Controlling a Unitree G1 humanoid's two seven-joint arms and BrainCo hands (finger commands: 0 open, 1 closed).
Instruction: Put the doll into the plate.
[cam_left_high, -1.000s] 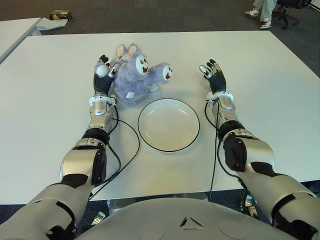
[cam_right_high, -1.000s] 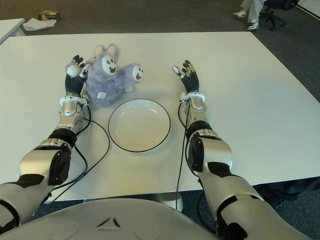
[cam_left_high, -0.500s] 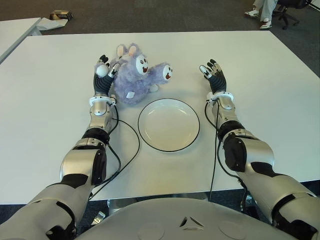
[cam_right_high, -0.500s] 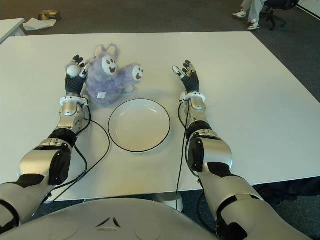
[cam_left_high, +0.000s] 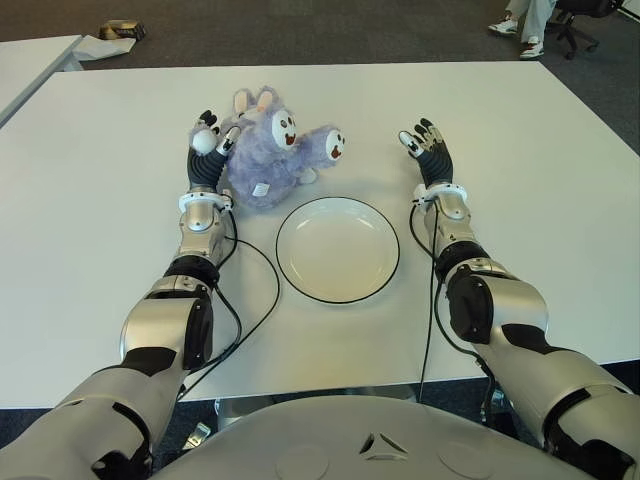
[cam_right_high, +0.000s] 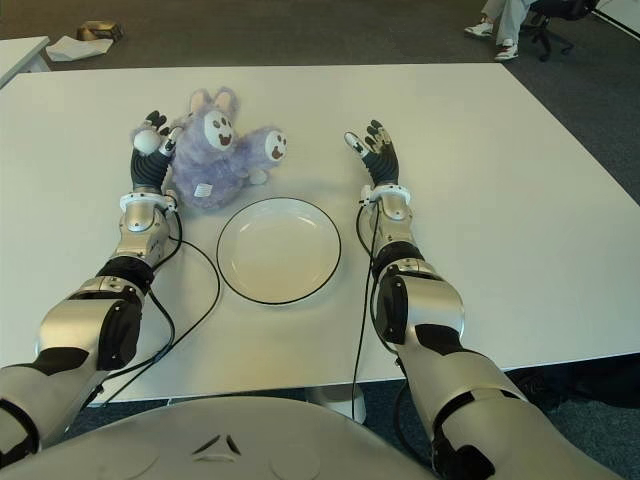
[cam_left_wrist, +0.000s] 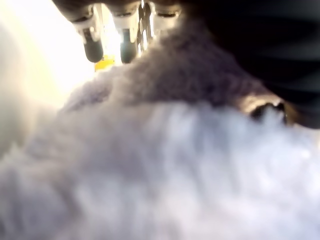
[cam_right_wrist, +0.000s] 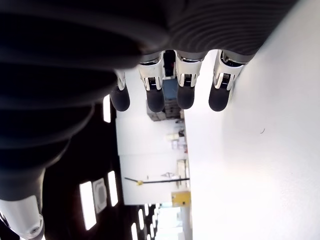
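White tabletop (cam_left_high: 520, 140) fills most of the head views, with dark carpet (cam_left_high: 300, 30) along the top edge; a second pale table (cam_left_high: 25, 60) cuts into the upper left corner, and a seated person's shoes (cam_left_high: 520, 35) and a chair base show at the upper right.

Near the centre of the frame lies the plate (cam_left_high: 337, 249) — round, white, dark-rimmed, nothing on it. Just above and to its left sits the doll (cam_left_high: 268, 150), a fluffy lavender plush with a white face, small ears and a white-tipped paw pointing toward the upper centre. It stands on the bare table, just beside the plate's upper left rim and not inside it.

At the doll's left flank is the left hand (cam_left_high: 205, 150), palm turned toward the fur, fingers (cam_left_wrist: 92, 42) extended and upright rather than curled. In the left wrist view fur crowds almost the whole picture and the fingertips stand out straight beyond it; the palm seems pressed against the plush, though actual contact is hard to confirm. It has no closed grasp on the toy.

On the other side, right of the plate's upper edge, the right hand (cam_left_high: 428, 148) is raised with palm facing inward — fingers (cam_right_wrist: 155, 97) straight and spread, holding nothing, well apart from the doll.
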